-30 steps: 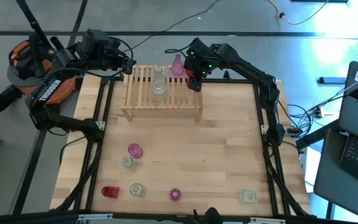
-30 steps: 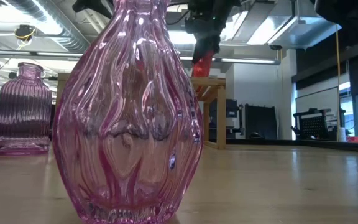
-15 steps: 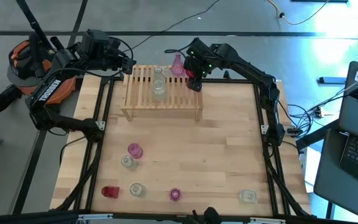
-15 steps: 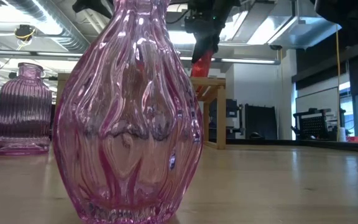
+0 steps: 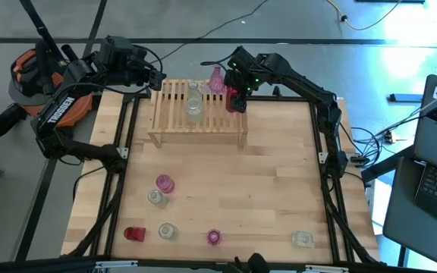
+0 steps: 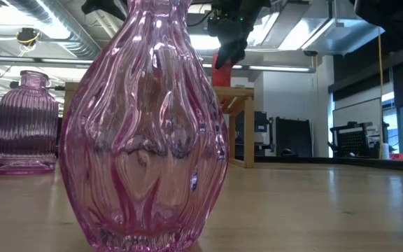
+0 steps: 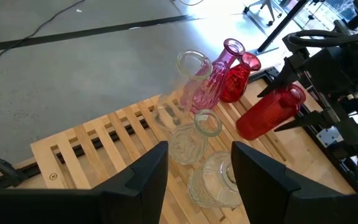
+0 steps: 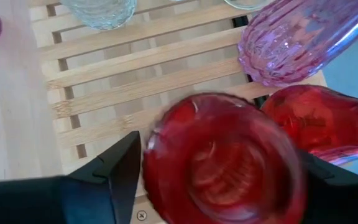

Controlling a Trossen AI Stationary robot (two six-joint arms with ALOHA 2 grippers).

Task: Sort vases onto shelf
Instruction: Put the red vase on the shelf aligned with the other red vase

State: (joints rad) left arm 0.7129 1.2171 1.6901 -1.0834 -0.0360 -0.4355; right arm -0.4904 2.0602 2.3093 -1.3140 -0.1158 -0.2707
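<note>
The shelf stands at the table's far side. On it are clear vases, a slim pink vase and a round red vase. At the shelf's far right corner my right gripper has opened around a ribbed red vase, which stands upright. My left gripper hovers open above the shelf's left end with nothing between its fingers. More pink, clear and red vases stand on the table's near part. My right gripper has the red vase's upper part, near its mouth, between its two fingers. The fingers slant down from the far right. The vase is upright, and its lower end is down at the shelf's slats.
Loose vases stand along the near edge: red, clear, pink, clear. A big pink vase fills the low view. The table's middle and right are bare wood.
The red vase in my right gripper has come upright, its lower end staying at the shelf's top. Both arms have kept their places.
</note>
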